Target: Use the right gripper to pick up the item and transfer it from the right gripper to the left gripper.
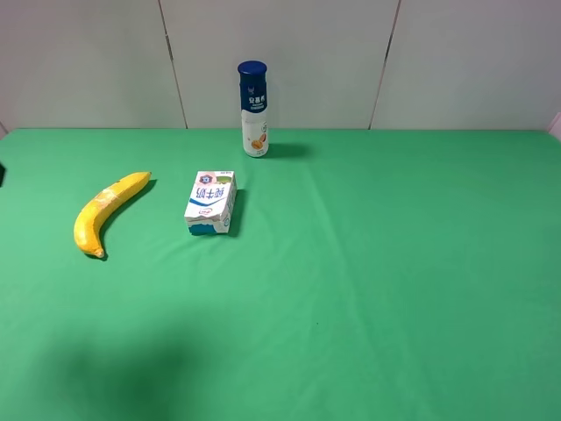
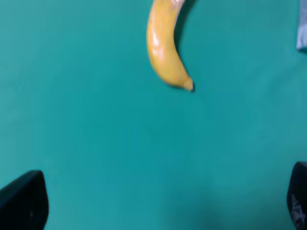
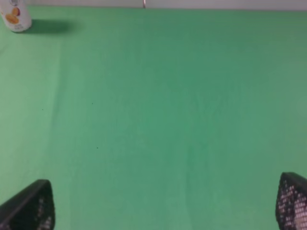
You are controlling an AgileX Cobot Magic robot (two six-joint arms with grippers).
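The yellow banana [image 1: 105,211] lies on the green cloth at the left of the exterior high view, curved, stem end toward the back. It also shows in the left wrist view [image 2: 165,45], lying well ahead of my left gripper [image 2: 158,203], whose fingertips [image 2: 24,201] stand wide apart with nothing between them. My right gripper [image 3: 163,201] is open and empty over bare green cloth, with only its fingertips [image 3: 31,208] showing. Only a dark bit of my left arm shows in the exterior high view, at the left edge.
A white-blue milk carton [image 1: 211,203] lies just right of the banana; its edge shows in the left wrist view [image 2: 302,28]. A tall blue-capped bottle [image 1: 254,109] stands at the back centre and shows in the right wrist view [image 3: 14,15]. A pale wall backs the table.
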